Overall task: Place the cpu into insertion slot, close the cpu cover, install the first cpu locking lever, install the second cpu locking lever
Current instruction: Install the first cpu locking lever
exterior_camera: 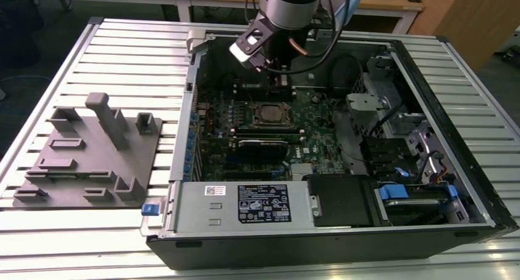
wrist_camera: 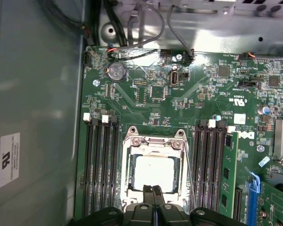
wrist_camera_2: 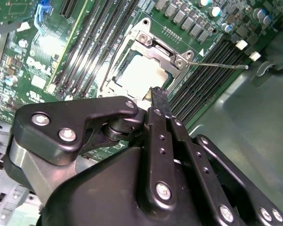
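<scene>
Slatted metal table (exterior_camera: 122,55), wooden benches (exterior_camera: 455,12) at the far end of the room. Open PC case (exterior_camera: 325,251) lies flat on the table, with a grey fixture tray (exterior_camera: 89,164) beside it on the exterior view's left and the power supply (exterior_camera: 243,204) along the case's near edge. Arm (exterior_camera: 288,6) reaches in from the far side over the green motherboard (exterior_camera: 243,131). Status: chip (wrist_camera: 153,170) is in the socket (exterior_camera: 254,114), silver top up and square as far as I can see, so step one looks done. Cover (wrist_camera: 153,140) looks folded down, framing the chip through its window, so step two looks done or near it; can't confirm it's fully seated. Neither lever looks latched. In the second wrist view one thin wire lever (wrist_camera_2: 217,65) juts away from the socket across the memory slots (wrist_camera_2: 212,80). The other lever (wrist_camera_2: 107,70) stands off the opposite side. Both lever steps look open. Gripper (wrist_camera: 152,189) has its jaws pinched fully together and holds nothing. Its tips sit right at the cover's edge; can't tell if they touch. Tight spot: memory slots flank the socket on both sides and the case wall is near.
</scene>
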